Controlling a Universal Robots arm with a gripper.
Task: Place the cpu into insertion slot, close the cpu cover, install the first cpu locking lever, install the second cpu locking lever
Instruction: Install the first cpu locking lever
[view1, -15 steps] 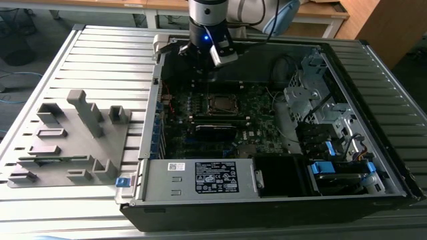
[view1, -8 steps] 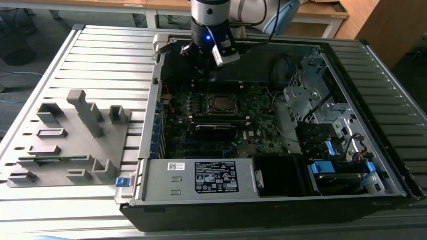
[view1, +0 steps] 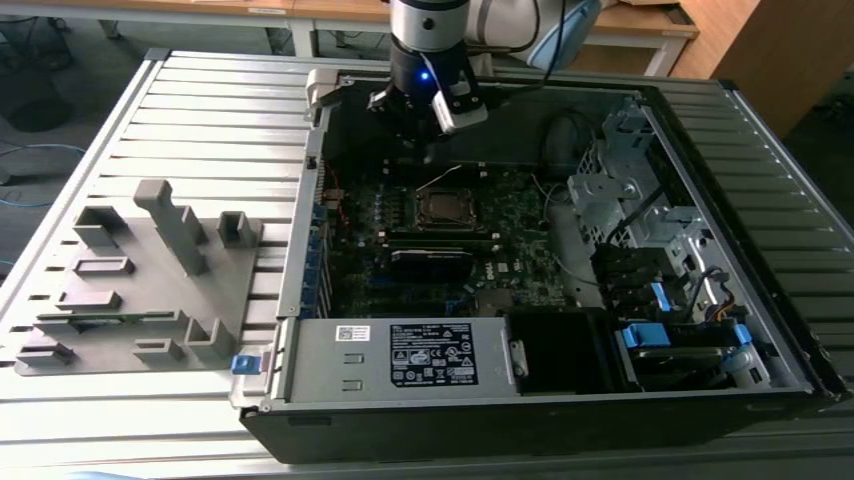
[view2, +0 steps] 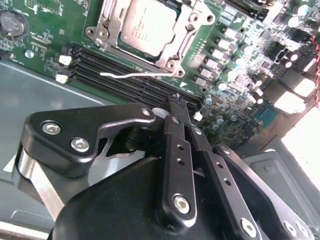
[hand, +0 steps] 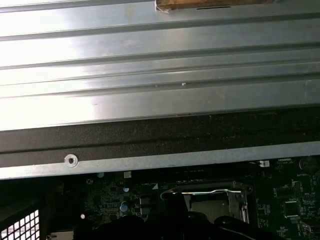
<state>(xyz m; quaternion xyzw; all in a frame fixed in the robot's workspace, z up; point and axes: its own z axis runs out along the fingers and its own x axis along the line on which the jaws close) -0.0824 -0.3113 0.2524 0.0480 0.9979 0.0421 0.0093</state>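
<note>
The cpu (view2: 145, 25), a dull silver square, lies in the insertion slot (view1: 445, 207) in the middle of the green board. The cpu cover (view2: 195, 22) is down over it, its silver frame lying around the chip's edges. One thin silver locking lever (view2: 135, 75) sticks up at an angle from the socket's corner over the black memory slots. In the first wrist view another lever (hand: 200, 190) runs along the socket's edge. My gripper (view2: 177, 102) hangs above the board just beside the socket, fingers (view2: 175, 150) pressed together, holding nothing. In the exterior view the gripper (view1: 424, 140) is behind the socket.
The open computer case (view1: 300, 250) lies on a slatted metal table. A white-labelled power supply box (view1: 400, 355) is at the front, and drive bays with blue clips (view1: 654, 335) are at the exterior view's right. A grey parts holder (view1: 134, 280) stands on the left.
</note>
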